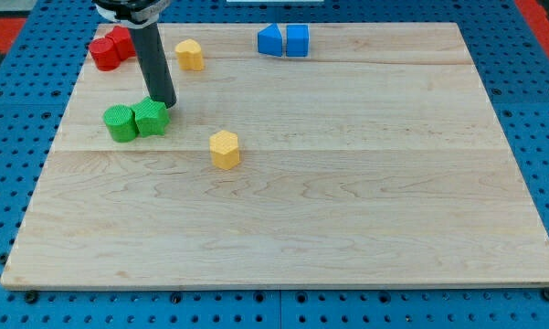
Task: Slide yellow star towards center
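Two yellow blocks lie on the wooden board point(347, 183). One point(225, 149), left of the board's middle, has a six-sided outline and looks like a hexagon. The other point(190, 54), near the view's top left, looks like a heart. My tip point(165, 103) stands at the upper right edge of a green block point(151, 119), touching or almost touching it. It is to the upper left of the six-sided yellow block and well apart from it. It is below and left of the other yellow block.
A second green block point(121, 123) sits against the first one on its left. Two red blocks point(103, 54) point(121, 39) lie at the top left corner. Two blue blocks point(270, 40) point(297, 40) sit side by side at the top edge.
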